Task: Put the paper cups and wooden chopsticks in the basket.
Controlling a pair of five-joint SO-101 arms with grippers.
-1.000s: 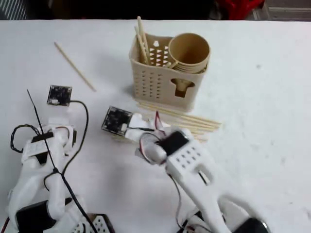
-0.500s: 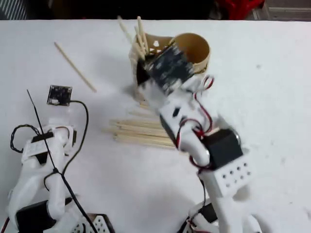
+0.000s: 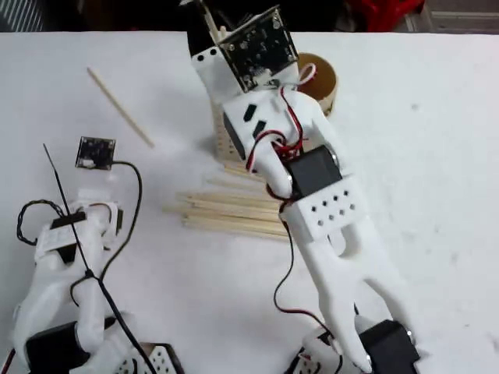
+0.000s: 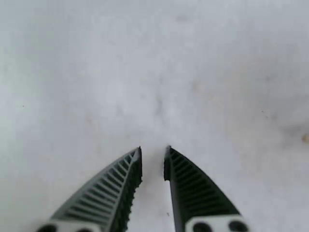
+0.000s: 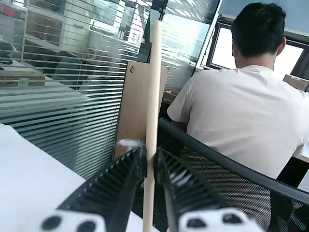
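So we've got the right pincer (image 5: pixel 149 155) clamped on a single chopstick (image 5: pixel 153 82). It runs lengthwise between the jaws and sticks out well past the tips. In the high view that arm is stretched right out over the basket (image 3: pixel 221 134), so the basket sits under the pincer and is mostly hidden behind the arm. A paper cup (image 3: pixel 326 79) pokes out just beside the wrist, and as far as we can tell it sits in the basket. We can't say how many cups are stacked there. Back toward the arm's base from the pincer, a pile of chopsticks (image 3: pixel 226 214) lies flat on the counter (image 3: pixel 437 156), close against the basket's near side. One loose chopstick (image 3: pixel 119 106) lies on its own, well off to the side of that pincer and apart from everything else. The left pincer (image 4: pixel 153 155) hangs low over bare counter, jaws just a small crack apart with nothing between them, and the loose chopstick lies out ahead of it, well apart.
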